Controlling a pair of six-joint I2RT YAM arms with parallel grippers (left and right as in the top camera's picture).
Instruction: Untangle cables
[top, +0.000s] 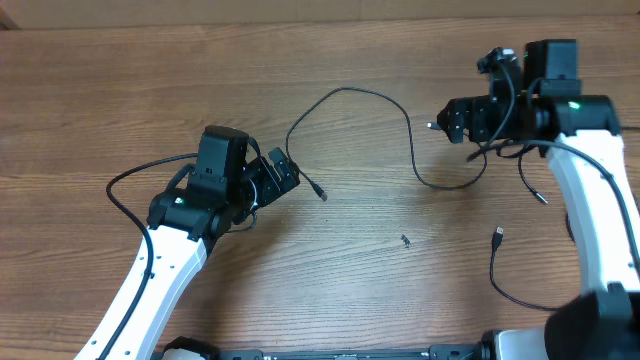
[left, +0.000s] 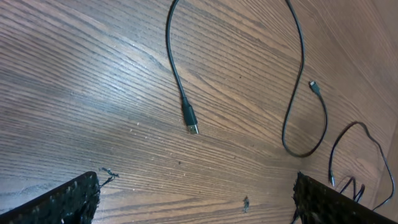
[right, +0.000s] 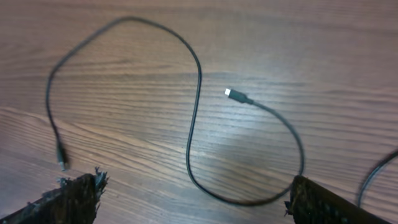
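Wood-grain table (top: 300, 290), small dark speck (top: 404, 240) lying on it

The bench (top: 120, 90) is finished in wood or a wood-look laminate, marked by a strong brown grain and a smooth, faintly satin surface. The cables (right: 198, 84) are sheathed in smooth black plastic or rubber with a slight sheen, and a plug (left: 189, 117) is tipped in bright metal. The left fingers (left: 65, 200) and right fingers (right: 323, 202) are faced with a rough, gritty black material. The arm shells (top: 160, 280) are moulded in glossy white plastic.
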